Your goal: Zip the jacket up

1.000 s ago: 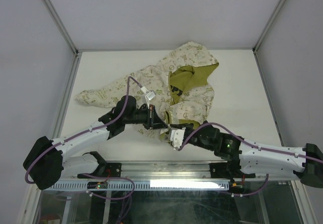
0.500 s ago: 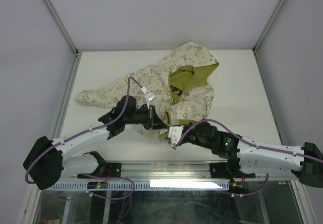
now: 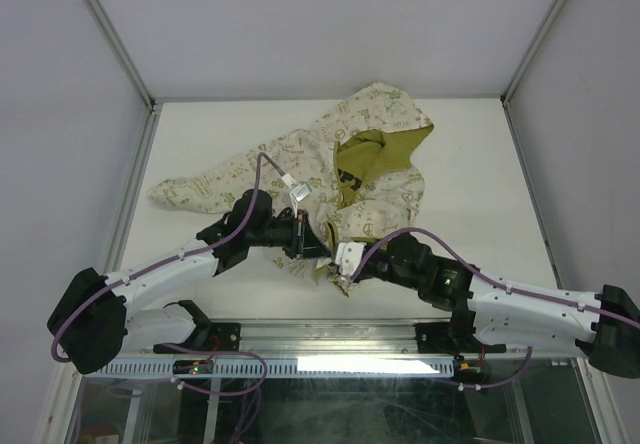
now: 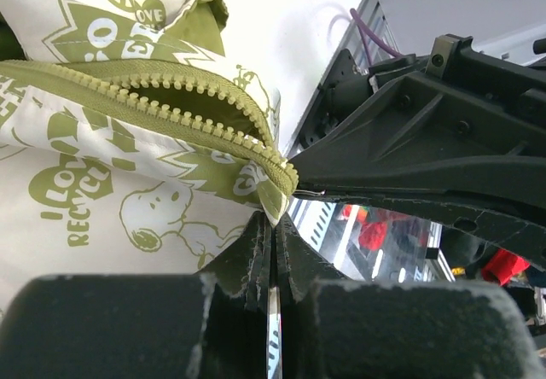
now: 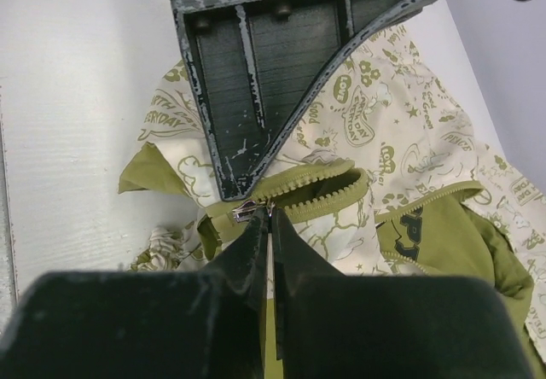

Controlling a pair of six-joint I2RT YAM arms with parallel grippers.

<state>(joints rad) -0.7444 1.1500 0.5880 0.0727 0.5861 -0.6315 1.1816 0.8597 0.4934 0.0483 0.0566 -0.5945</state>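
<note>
The cream jacket [image 3: 375, 149] with olive-green prints lies on the white table, its hood and green lining [image 3: 375, 154] facing up and a sleeve [image 3: 200, 189] stretched to the left. The zip [image 4: 171, 106] is open, and its two rows of teeth meet at the bottom hem. My left gripper [image 3: 316, 248] is shut on the hem corner [image 4: 275, 204] just below the zip's end. My right gripper [image 3: 342, 264] faces it, shut on the small pull of the silver slider [image 5: 246, 211] at the bottom of the zip [image 5: 328, 183]. The left finger [image 5: 256, 72] fills the top of the right wrist view.
The two arms meet at the jacket's near hem, close to the table's front rail [image 3: 330, 332]. Metal posts and grey walls enclose the table at the back and sides. The right gripper's black fingers [image 4: 409, 157] cross the left wrist view.
My right gripper has closed at the zip's bottom end beside the left gripper. The left arm and jacket have hardly moved.
</note>
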